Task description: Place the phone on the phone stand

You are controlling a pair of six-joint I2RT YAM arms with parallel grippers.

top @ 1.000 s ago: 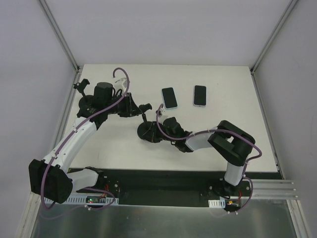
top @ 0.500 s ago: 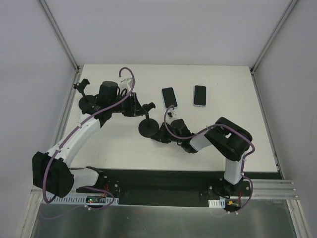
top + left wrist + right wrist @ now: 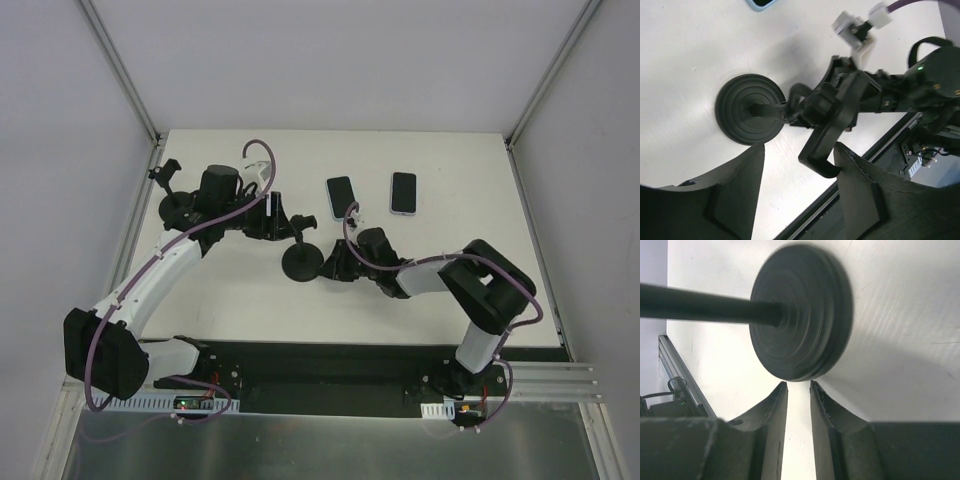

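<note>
The black phone stand [image 3: 303, 264] sits on its round base mid-table, its stem rising to a hooked cradle [image 3: 826, 131]. My left gripper [image 3: 290, 228] hovers over the cradle, open; in the left wrist view [image 3: 799, 147] the cradle's hooked end lies between the fingers, close to the right finger [image 3: 860, 190]. My right gripper [image 3: 328, 266] lies low just right of the base [image 3: 800, 340], its fingertips [image 3: 778, 390] a narrow gap apart with only table between them. Two phones lie flat behind: a light-blue one [image 3: 342, 197] and a white-edged one [image 3: 403, 192].
A second black stand [image 3: 175, 205] with a clamp head stands near the table's left edge. The white walls enclose the table's left, right and back sides. The black mounting rail [image 3: 330, 365] runs along the near edge.
Both grippers have opened: the left one off the stand's cradle, the right one off its base. The right arm's elbow swung to the right. The stand stays on its base.
</note>
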